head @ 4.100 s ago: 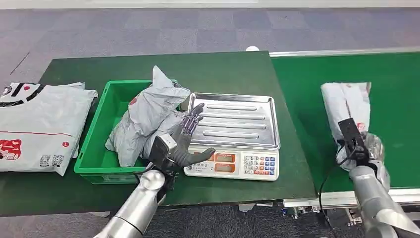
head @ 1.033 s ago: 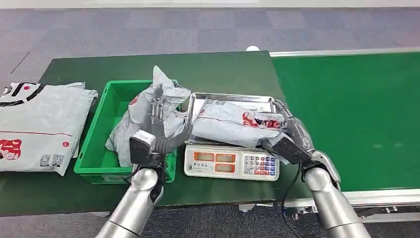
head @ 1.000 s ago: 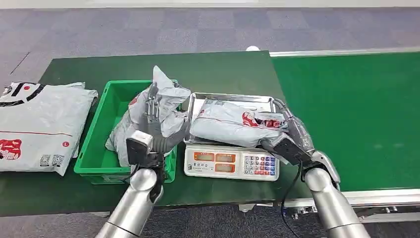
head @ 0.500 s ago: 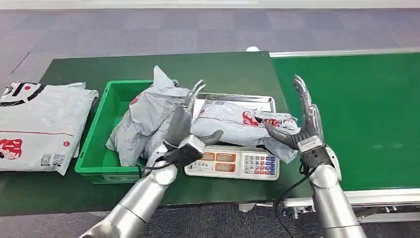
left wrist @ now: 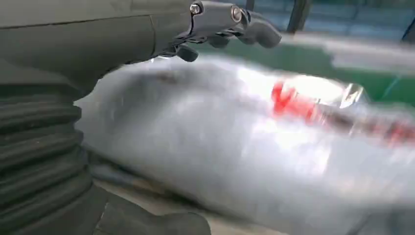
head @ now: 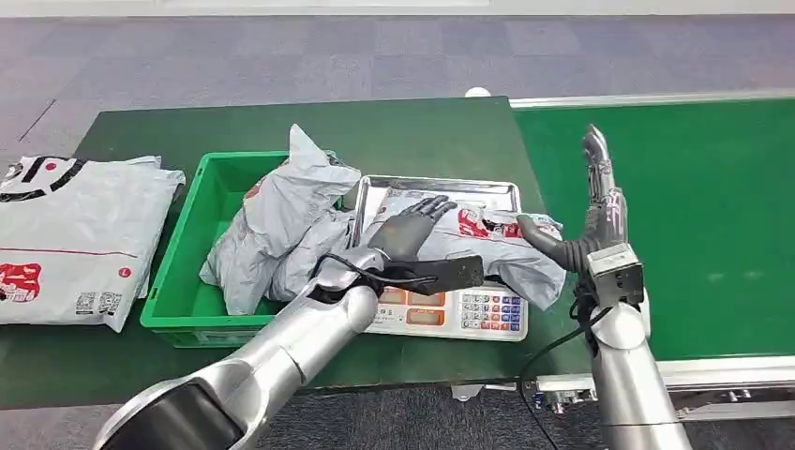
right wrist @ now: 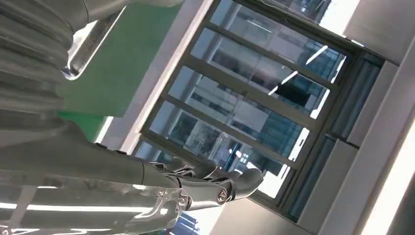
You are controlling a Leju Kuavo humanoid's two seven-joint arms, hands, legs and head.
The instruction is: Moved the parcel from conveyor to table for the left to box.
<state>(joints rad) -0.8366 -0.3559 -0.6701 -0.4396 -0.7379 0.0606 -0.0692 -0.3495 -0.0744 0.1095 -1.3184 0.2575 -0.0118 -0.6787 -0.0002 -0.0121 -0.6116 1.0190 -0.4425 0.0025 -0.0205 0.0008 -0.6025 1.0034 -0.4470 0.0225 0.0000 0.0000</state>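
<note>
Grey parcel (head: 473,239) lies on the scale's steel tray (head: 439,187), btwn green bin (head: 187,253) & conveyor (head: 694,187). Left hand (head: 408,230) moves open over it, fingers loosely spread, not clamped. Right hand (head: 595,211) is raised beside parcel's end, fingers straight up, thumb out, holding nothing

Both arms are smooth silver tubes. The left hand (head: 410,230) and right hand (head: 592,220) have dark grey fingers with metal links and small screws, behind grey ribbed wrist covers; black cables trail from each wrist.
</note>
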